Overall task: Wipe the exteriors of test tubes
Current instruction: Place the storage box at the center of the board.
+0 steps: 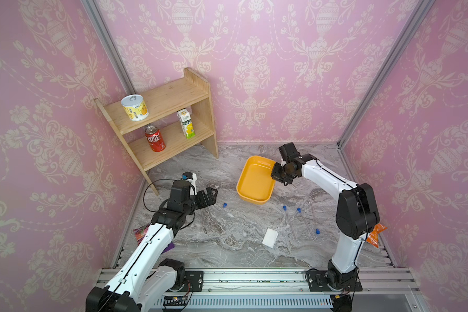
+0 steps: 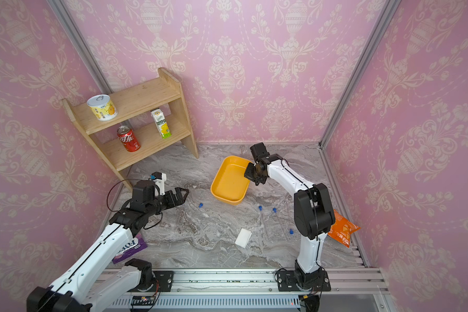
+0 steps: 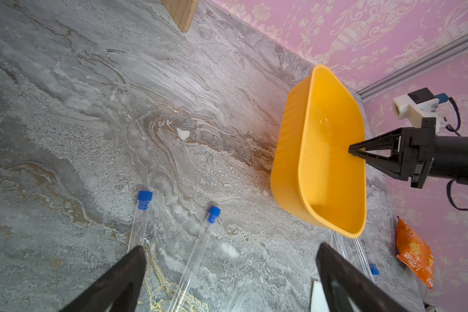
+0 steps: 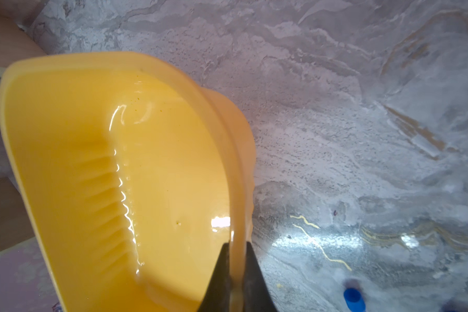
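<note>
Left wrist view puts the left gripper [image 3: 230,247] nearest, jaws spread wide and empty, above two tubes [image 3: 139,227] lying flat on the table [image 3: 92,108]. Three more lie near the pad [image 1: 270,237]. Farther on, the right gripper [image 3: 351,149] pinches the rim of the tray [image 3: 287,151], which is tilted and empty. Open table lies between tray and shelf [image 1: 210,129]; walls close the far side.

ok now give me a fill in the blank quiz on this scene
1. Of the left gripper and right gripper, the ___ one pinches the yellow tub's rim.
2. Every visible test tube cap is ___.
3. The wooden shelf holds exactly ___ items.
Answers: right; blue; three
</note>
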Action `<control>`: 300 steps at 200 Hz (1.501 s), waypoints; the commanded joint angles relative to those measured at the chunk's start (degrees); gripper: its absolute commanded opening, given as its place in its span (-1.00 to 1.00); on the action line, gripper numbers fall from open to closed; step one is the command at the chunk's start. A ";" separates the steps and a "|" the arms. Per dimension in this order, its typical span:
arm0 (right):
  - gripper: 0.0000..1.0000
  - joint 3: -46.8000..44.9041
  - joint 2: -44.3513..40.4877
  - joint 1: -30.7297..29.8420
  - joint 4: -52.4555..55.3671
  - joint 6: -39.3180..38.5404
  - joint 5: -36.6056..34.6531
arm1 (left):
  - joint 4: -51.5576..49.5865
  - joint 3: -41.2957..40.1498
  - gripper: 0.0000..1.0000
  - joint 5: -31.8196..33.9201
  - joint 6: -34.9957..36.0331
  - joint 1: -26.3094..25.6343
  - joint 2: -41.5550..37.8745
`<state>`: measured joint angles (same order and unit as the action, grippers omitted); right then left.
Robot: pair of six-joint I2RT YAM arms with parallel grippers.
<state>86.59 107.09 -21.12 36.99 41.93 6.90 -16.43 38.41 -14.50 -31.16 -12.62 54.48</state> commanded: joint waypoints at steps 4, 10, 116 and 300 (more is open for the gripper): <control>-0.85 -2.42 -2.10 -2.83 1.84 -3.18 -2.38 | -0.68 0.20 0.98 0.61 0.18 -0.38 0.49; -0.85 -3.23 -2.38 -3.35 1.47 -2.91 -2.24 | -0.90 0.41 0.98 0.64 0.01 -0.37 0.77; -0.84 -15.43 -6.45 -6.87 -5.74 -0.97 -1.11 | -4.45 1.57 0.98 1.13 -1.97 -0.50 0.98; 1.00 -19.88 -14.95 -8.85 -2.72 0.00 -4.38 | -3.61 0.17 0.98 2.10 -2.00 -2.34 2.21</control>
<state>65.25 97.21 -29.69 28.86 44.21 5.72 -19.42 38.52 -14.02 -32.53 -14.35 56.05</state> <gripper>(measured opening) 0.949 0.992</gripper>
